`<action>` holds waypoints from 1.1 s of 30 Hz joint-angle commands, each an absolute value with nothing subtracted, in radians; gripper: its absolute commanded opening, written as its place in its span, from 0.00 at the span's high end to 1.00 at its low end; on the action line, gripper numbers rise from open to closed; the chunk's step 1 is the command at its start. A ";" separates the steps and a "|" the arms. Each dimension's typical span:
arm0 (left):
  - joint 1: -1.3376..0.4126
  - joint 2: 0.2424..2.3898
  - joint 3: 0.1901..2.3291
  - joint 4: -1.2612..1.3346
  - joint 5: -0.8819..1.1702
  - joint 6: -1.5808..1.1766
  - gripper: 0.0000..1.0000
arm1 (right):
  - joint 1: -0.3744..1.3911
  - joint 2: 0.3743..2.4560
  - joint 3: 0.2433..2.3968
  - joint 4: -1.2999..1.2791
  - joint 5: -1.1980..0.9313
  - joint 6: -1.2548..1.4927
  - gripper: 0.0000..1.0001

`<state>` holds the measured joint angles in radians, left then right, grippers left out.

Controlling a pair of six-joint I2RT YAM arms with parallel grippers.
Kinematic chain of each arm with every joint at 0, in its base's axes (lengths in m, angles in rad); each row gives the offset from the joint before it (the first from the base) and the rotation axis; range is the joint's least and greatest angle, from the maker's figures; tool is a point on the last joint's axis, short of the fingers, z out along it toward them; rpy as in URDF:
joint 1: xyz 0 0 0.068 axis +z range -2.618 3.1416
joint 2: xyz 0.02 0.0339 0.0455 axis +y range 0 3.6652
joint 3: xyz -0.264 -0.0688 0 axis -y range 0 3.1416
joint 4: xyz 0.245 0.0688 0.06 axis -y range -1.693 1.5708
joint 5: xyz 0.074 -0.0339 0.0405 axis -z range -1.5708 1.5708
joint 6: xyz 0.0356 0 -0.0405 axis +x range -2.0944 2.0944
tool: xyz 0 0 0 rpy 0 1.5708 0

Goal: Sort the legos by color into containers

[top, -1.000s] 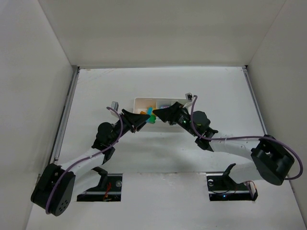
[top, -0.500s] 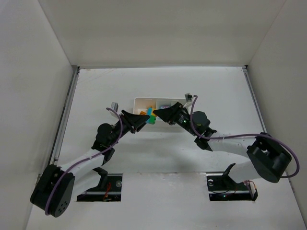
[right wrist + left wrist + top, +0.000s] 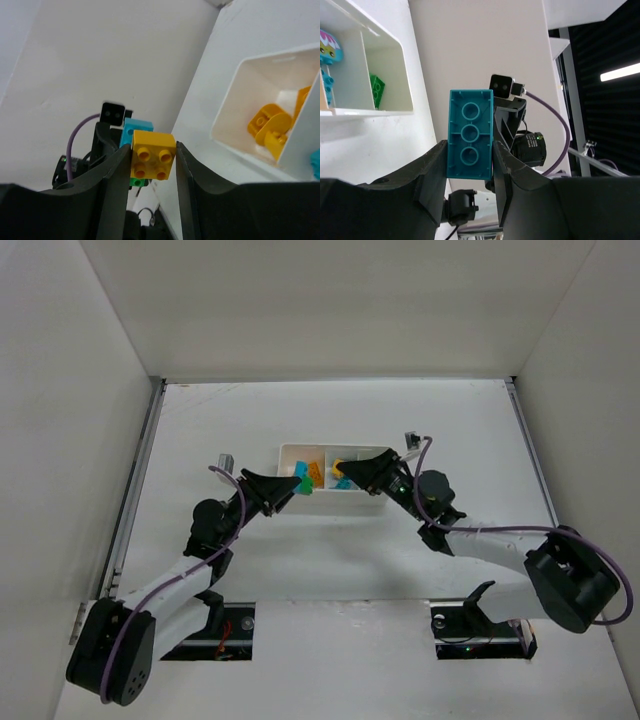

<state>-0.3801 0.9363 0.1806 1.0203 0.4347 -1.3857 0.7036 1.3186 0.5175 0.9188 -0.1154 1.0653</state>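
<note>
My left end effector (image 3: 470,152) pinches a cyan brick (image 3: 470,125) by its long sides. It is held clear of the tabletop (image 3: 450,420) at the near left corner of the white tray (image 3: 330,448). My left wrist camera sees only the brick's hollow underside with three round tubes; its studs face away. Past it, that camera catches an end compartment holding one green brick (image 3: 376,91). The next compartment, with cyan pieces, is cut off at the frame edge.

From overhead the tray's contents are only specks of cyan, orange and yellow. Both my end effectors cover parts of its near wall, but I can still tell there that the orange pieces lie in the left compartment.

My right end effector (image 3: 152,167) is clamped on a yellow four-stud brick (image 3: 153,150), over the tray and near the cyan one. My right wrist camera, like the overhead view, shows a green sliver (image 3: 135,183) beneath that cyan brick; whether they are joined I cannot tell. It also shows yellow pieces (image 3: 267,127) in a compartment partly cut off.
</note>
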 commanded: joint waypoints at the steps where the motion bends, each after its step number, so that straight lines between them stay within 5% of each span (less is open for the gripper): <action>1: -0.357 0.916 0.181 1.063 0.448 -1.374 0.91 | 0.680 1.296 0.522 0.963 -0.141 1.043 0.69; 17: -0.243 0.887 0.209 0.950 0.471 -1.309 0.91 | 0.757 1.630 1.055 0.318 0.096 0.666 0.65; 33: -0.196 0.836 0.198 0.914 0.497 -1.298 0.90 | 0.801 1.746 1.160 0.264 0.149 0.652 0.63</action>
